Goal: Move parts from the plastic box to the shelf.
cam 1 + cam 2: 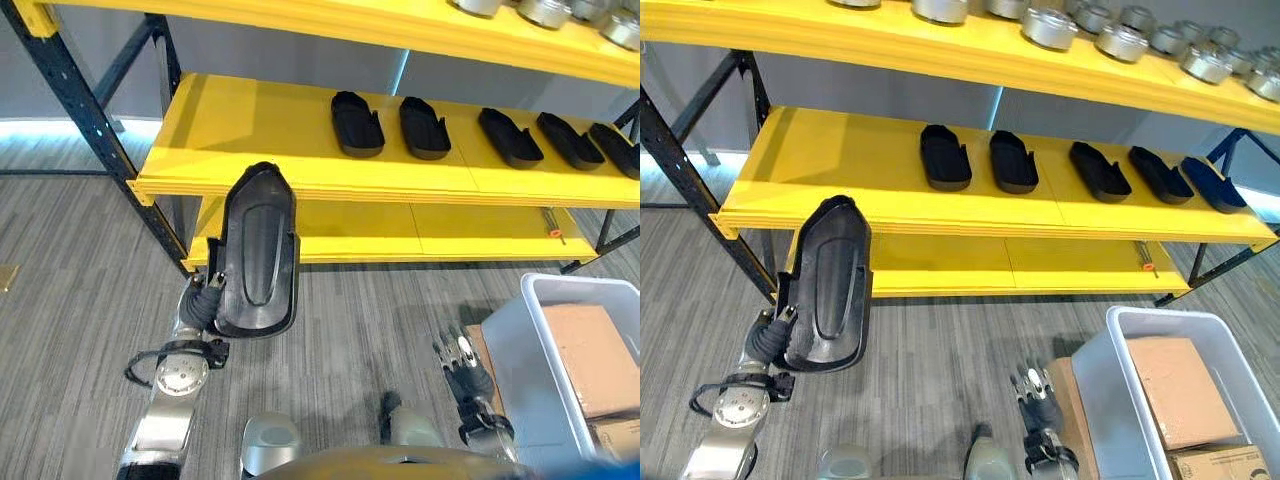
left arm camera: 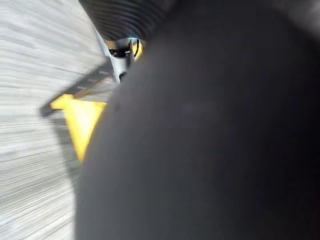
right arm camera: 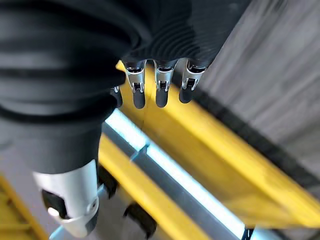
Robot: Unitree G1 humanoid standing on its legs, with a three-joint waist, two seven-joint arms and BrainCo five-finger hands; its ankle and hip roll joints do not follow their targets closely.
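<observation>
My left hand (image 1: 204, 303) holds a long black moulded part (image 1: 258, 250) upright, its thumb and fingers pinching the part's lower left edge. The part hangs in front of the front edge of the yellow middle shelf (image 1: 250, 130), left of several like black parts (image 1: 357, 125) lined up on that shelf. Seen from the left wrist, the black part (image 2: 210, 150) blocks nearly everything. My right hand (image 1: 1038, 395) hangs low beside the grey plastic box (image 1: 520, 350), its fingers (image 3: 160, 95) straight and holding nothing.
Cardboard boxes (image 1: 595, 355) lie inside the plastic box. Metal cans (image 1: 1050, 25) stand on the top shelf. A small orange-tipped tool (image 1: 1145, 258) lies on the lower shelf. Dark blue shelf uprights (image 1: 90, 120) stand at the left. The left third of the middle shelf is bare.
</observation>
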